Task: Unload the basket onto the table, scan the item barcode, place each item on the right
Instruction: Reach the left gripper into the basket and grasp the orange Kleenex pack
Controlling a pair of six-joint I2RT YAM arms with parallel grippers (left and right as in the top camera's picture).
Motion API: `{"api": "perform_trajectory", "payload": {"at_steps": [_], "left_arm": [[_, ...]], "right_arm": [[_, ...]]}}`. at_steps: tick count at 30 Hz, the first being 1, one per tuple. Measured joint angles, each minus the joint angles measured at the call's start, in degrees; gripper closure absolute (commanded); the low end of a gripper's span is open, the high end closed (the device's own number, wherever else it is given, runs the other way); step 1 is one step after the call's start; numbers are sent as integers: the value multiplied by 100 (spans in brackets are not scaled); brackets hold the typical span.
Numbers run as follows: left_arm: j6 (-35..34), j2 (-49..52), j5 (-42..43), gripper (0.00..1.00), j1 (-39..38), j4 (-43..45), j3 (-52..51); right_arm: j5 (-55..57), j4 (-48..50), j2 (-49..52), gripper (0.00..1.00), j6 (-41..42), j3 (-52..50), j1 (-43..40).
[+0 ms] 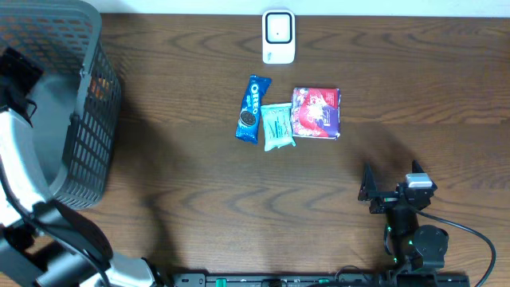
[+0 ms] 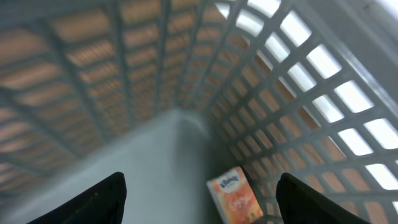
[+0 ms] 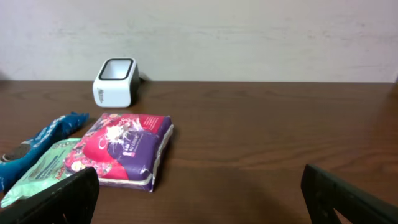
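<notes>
Because the left gripper (image 2: 200, 193) hangs inside the grey basket (image 1: 88, 119) at nine o'clock, jaws apart and empty above an orange box (image 2: 233, 198) on its floor, that arm looks to be reaching in to pick up that box. The items to scan, an Oreo pack (image 1: 253, 108), a green packet (image 1: 278, 126) and a red-and-purple packet (image 1: 316, 112), lie bunched at table centre, near the white scanner (image 1: 279, 37) at twelve o'clock, handy for presenting a barcode. The right gripper (image 3: 199, 199) sits at five o'clock, jaws wide and empty, facing them, likely placed to take one.
</notes>
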Motion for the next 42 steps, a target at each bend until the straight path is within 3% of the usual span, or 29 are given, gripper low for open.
{"api": "perform_trajectory", "payload": {"at_steps": [7, 21, 32, 33, 35, 37, 39, 42], "left_arm": [[-109, 892, 942, 24, -136, 13, 0], [-111, 2159, 1196, 25, -365, 184, 0], [-111, 2350, 1537, 27, -402, 595, 0], [-109, 2369, 1547, 31, -426, 640, 0], [-105, 2400, 1565, 60, -468, 715, 0], [-114, 2441, 1602, 80, -509, 726, 4], [-155, 2505, 1641, 92, -529, 752, 4], [-173, 2503, 1738, 93, -505, 756, 26]], "right_arm": [[0, 0, 0, 1, 0, 0, 0], [0, 0, 0, 1, -2, 0, 0], [0, 0, 0, 1, 0, 0, 0], [0, 0, 0, 1, 0, 0, 0], [0, 0, 0, 1, 0, 0, 0], [0, 0, 0, 1, 0, 0, 0], [0, 0, 0, 1, 0, 0, 0], [0, 0, 0, 1, 0, 0, 0]]}}
